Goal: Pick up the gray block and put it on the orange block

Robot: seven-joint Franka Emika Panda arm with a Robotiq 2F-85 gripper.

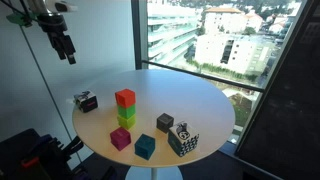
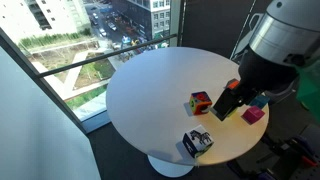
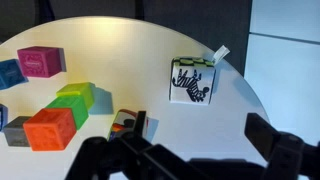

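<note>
The gray block [image 1: 165,122] sits on the round white table [image 1: 200,105], near other cubes. It also shows at the left edge of the wrist view [image 3: 15,130]. The orange block [image 1: 125,98] stands on top of a lime green cube [image 1: 126,116], and both show in the wrist view, orange [image 3: 50,128] and green [image 3: 72,100]. My gripper [image 1: 65,48] hangs high above and beside the table, open and empty. Its fingers frame the bottom of the wrist view [image 3: 190,160]. In an exterior view the arm [image 2: 275,55] hides some of the cubes.
A magenta cube [image 1: 121,138] and a teal cube [image 1: 145,147] sit near the table's front. A black-and-white patterned cube [image 3: 192,80] stands alone, and a multi-coloured cube [image 3: 128,124] lies near the stack. Windows line one side of the table.
</note>
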